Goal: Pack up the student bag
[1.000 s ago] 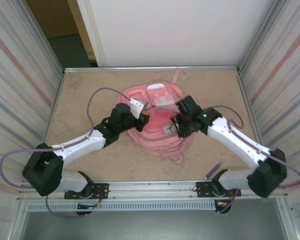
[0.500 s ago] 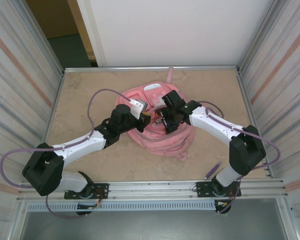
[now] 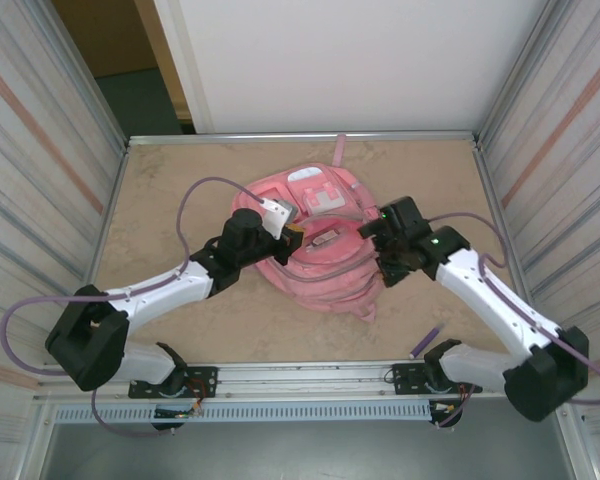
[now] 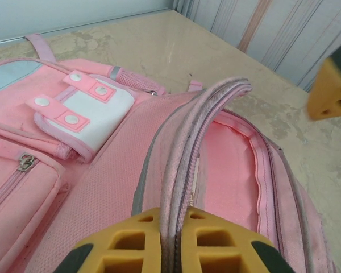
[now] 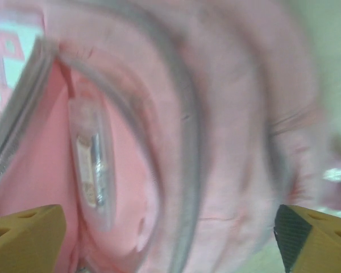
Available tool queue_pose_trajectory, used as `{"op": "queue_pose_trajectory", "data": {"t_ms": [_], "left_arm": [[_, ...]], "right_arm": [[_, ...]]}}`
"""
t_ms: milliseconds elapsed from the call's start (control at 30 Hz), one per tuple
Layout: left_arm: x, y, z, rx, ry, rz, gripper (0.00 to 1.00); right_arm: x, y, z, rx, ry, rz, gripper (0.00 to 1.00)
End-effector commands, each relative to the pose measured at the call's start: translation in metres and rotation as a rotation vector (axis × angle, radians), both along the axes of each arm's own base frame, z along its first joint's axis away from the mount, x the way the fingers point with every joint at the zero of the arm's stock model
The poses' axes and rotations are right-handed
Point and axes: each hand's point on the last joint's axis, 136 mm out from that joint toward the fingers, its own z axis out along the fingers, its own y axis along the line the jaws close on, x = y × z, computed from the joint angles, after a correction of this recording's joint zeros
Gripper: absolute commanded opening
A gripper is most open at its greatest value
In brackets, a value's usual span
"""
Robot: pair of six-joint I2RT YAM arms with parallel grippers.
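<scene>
Top view: the student bag [image 3: 325,285] lies flat near the centre of the surface [image 3: 430,170], a little toward 12 o'clock. Its white-grey patches face up at its 12 o'clock end. One pink strap [image 3: 340,150] trails off toward 12 o'clock.

Left gripper [image 3: 288,236]: sits at the bag's 9 o'clock side. In the left wrist view the gripper [image 4: 171,242] is pressed together on the bag's zippered rim [image 4: 184,142]. The rim rises as a raised ridge from between the yellow fingers [image 4: 133,244]. The compartment beside it gapes, pink lining [image 4: 230,170] exposed. At 10 o'clock in that view there is a white pocket flap [image 4: 99,111] with two pink snap tabs. A zip pull [image 4: 26,161] sits on a front pocket at 9 o'clock.

Right gripper [image 3: 382,245]: at the bag's 3 o'clock side. In the right wrist view the gripper [image 5: 167,242] is spread wide, one finger at each lower corner, bag fabric between and beyond them. Contact with the fabric: cannot tell, frame blurred.

Inside the opening lies a clear, elongated item [image 5: 94,165]. Its contents are too blurred to identify.

A small purple stick-shaped object [image 3: 426,342] rests on the surface at 5 o'clock from the bag, well apart from it, near the right arm's base.
</scene>
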Motion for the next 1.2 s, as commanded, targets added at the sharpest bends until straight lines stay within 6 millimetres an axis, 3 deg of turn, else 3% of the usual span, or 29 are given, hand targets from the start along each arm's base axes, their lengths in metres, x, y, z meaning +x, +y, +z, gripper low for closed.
{"op": "queue_pose_trajectory", "data": {"t_ms": [0, 100, 167, 267, 333, 433, 600, 667, 767, 867, 1000, 1167], "left_arm": [[0.005, -0.009, 0.011, -0.024, -0.101, -0.014, 0.0], [0.006, -0.011, 0.013, -0.035, -0.128, -0.015, 0.0], [0.006, -0.015, 0.014, -0.018, -0.137, -0.025, 0.0], [0.002, -0.02, 0.012, 0.018, -0.139, -0.06, 0.02], [0.0, -0.021, 0.011, 0.027, -0.132, -0.065, 0.02], [-0.001, -0.019, 0.01, 0.031, -0.131, -0.048, 0.02], [-0.003, -0.02, 0.007, 0.037, -0.127, -0.061, 0.01], [-0.003, -0.02, 0.01, 0.041, -0.13, -0.062, 0.01], [-0.004, -0.02, 0.013, 0.031, -0.148, -0.065, 0.01], [-0.004, -0.02, 0.014, 0.033, -0.148, -0.066, 0.01], [-0.004, -0.021, 0.012, 0.032, -0.146, -0.069, 0.01], [-0.006, -0.02, 0.011, 0.032, -0.135, -0.075, 0.01]], "right_arm": [[-0.048, -0.071, -0.022, -0.242, 0.137, -0.096, 0.96], [-0.065, -0.109, -0.046, -0.276, 0.196, -0.126, 0.98], [-0.089, -0.134, -0.069, -0.245, 0.324, -0.204, 0.99], [-0.115, -0.145, -0.09, -0.174, 0.445, -0.298, 0.99], [-0.124, -0.15, -0.093, -0.193, 0.48, -0.328, 0.99], [-0.133, -0.147, -0.103, -0.192, 0.518, -0.328, 0.99], [-0.139, -0.118, -0.144, -0.072, 0.573, -0.291, 0.99], [-0.134, -0.118, -0.141, -0.116, 0.54, -0.27, 0.98], [-0.132, -0.123, -0.138, -0.153, 0.51, -0.282, 0.9], [-0.136, -0.123, -0.14, -0.153, 0.525, -0.284, 0.89], [-0.128, -0.122, -0.14, -0.153, 0.509, -0.271, 0.69], [-0.125, -0.119, -0.139, -0.168, 0.504, -0.256, 0.61]]}}
